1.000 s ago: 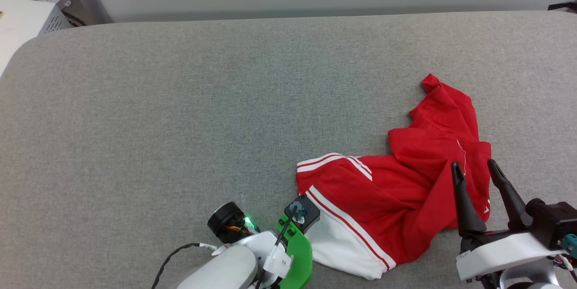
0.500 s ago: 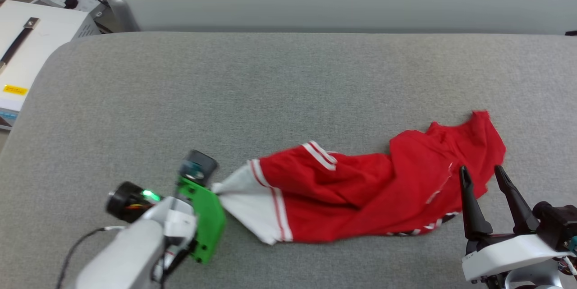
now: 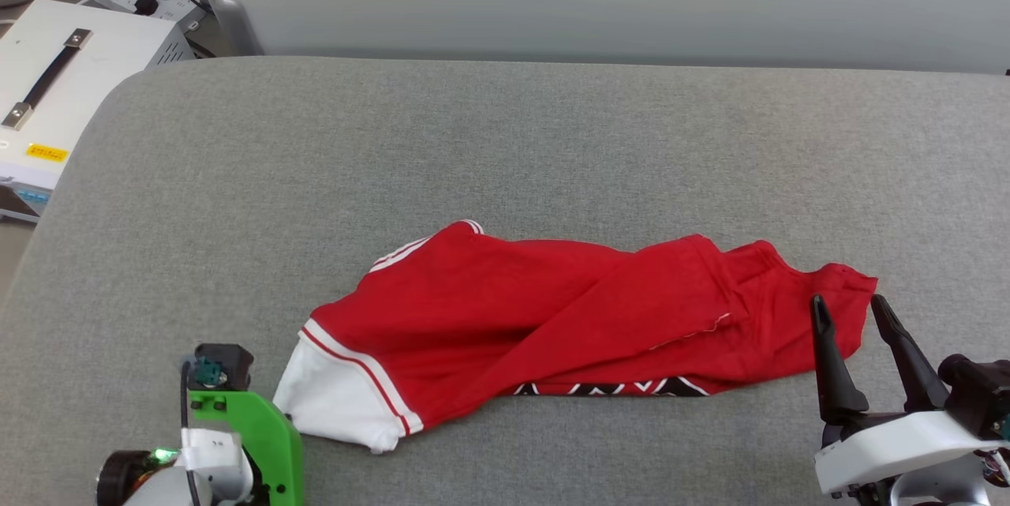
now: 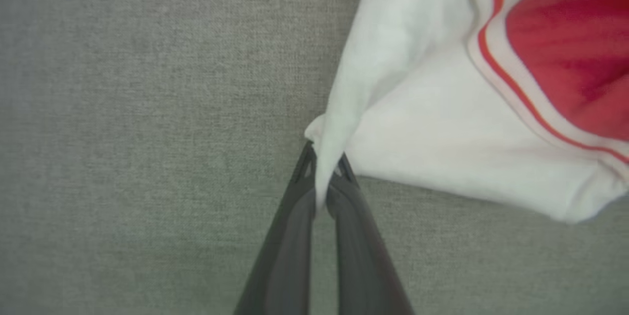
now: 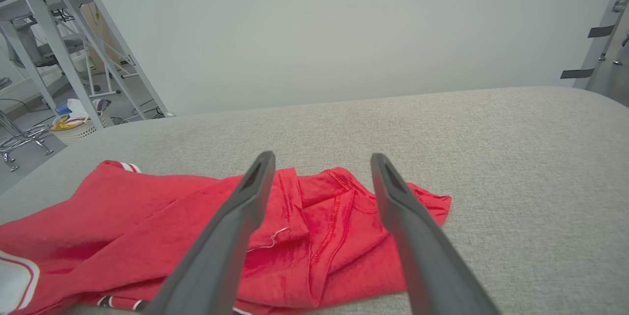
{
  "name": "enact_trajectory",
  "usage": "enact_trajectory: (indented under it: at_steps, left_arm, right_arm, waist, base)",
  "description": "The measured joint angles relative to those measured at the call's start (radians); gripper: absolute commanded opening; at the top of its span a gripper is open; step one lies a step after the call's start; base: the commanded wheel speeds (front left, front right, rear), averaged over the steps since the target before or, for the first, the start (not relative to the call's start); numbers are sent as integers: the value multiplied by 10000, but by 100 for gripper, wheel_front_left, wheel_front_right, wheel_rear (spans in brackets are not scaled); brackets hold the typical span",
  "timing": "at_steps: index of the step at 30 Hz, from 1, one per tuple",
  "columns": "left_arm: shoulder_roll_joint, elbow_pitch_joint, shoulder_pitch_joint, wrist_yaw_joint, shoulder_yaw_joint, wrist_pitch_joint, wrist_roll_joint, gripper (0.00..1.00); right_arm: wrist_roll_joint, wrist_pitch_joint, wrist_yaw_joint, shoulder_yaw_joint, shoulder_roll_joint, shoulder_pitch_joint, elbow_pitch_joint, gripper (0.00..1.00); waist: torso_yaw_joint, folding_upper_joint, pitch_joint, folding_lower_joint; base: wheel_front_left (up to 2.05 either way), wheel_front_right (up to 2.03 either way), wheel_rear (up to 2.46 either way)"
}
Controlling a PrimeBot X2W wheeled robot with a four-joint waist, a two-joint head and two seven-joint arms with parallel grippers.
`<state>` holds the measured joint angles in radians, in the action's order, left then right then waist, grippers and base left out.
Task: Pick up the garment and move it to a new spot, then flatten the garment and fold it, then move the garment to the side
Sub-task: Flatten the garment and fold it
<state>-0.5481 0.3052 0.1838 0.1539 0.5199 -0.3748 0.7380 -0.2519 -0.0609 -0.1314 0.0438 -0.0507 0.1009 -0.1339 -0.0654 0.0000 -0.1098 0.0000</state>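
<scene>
Step judged: moving the garment (image 3: 552, 316), bunched lengthwise near the front edge of the surface (image 3: 505, 143); left gripper (image 4: 322, 162) pinched closed on its white sleeve corner; right gripper (image 3: 847, 302) spread wide by the red end, holding nothing; next move: set down, spread flat.

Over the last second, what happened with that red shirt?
The left hand shut on the white sleeve of the shirt and dragged it to the robot's left, stretching the crumpled heap into a long strip. The right hand stayed open over the other end.
</scene>
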Motion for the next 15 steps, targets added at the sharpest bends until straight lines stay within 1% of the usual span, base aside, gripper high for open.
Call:
enact_trajectory:
  at_steps: [1, 2, 6, 8, 15]
  left_arm:
    - [109, 73, -14, -10, -2, 136, 17, 49]
    - [221, 134, -15, -21, -15, 284, 27, 100]
    - [570, 178, -28, -75, -84, 1220, 4, 100]
    - [662, 104, -46, -67, -159, 1868, -113, 100]
    - [1030, -320, -318, 113, -502, 3885, -334, 100]
  right_arm:
    - [-10, 25, 0, 13, 2, 1, 0, 100]
    - [-12, 46, 0, 31, 4, 2, -2, 100]
    - [-12, 144, 0, 138, 8, 10, 4, 100]
    - [-15, 198, 0, 194, 6, 38, 12, 100]
    - [-293, 552, 0, 581, 13, 222, 307, 100]
  waist:
    - [-7, 0, 0, 0]
    - [-15, 0, 9, 0]
    - [-44, 0, 144, 0]
    - [-60, 0, 239, 0]
    - [-122, 0, 649, 0]
  base:
    - [0, 0, 0]
    - [0, 0, 0]
    - [0, 0, 0]
    - [0, 0, 0]
    - [0, 0, 0]
